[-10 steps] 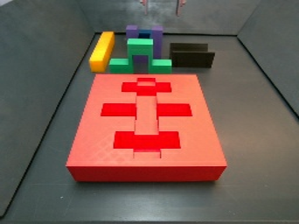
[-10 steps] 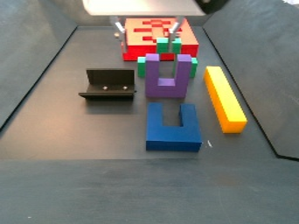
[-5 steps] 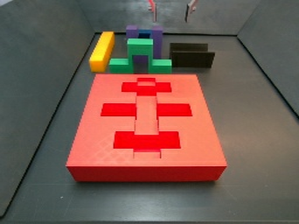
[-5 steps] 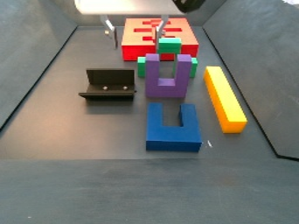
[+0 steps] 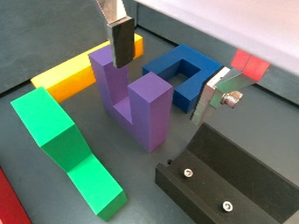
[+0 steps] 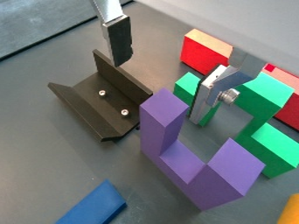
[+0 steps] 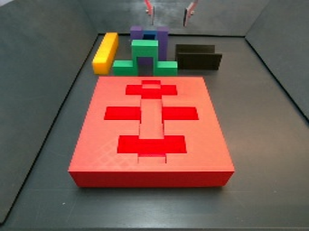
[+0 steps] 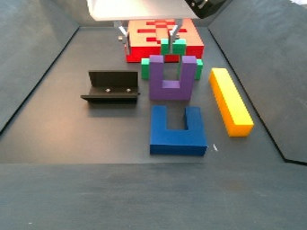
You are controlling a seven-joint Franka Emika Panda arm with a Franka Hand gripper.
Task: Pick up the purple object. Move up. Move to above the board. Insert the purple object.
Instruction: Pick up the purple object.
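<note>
The gripper [image 5: 163,66] had descended since 0.5 s earlier, jaws wide open, empty, straddling the purple object [image 5: 131,98]; grasp pending.

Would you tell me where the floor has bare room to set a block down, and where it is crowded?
Free: the floor in front of the fixture and beside the blue block, and the strips along both long sides of the board. Crowded: the cluster of the yellow bar, purple object and green block, where the open gripper hangs just above.
</note>
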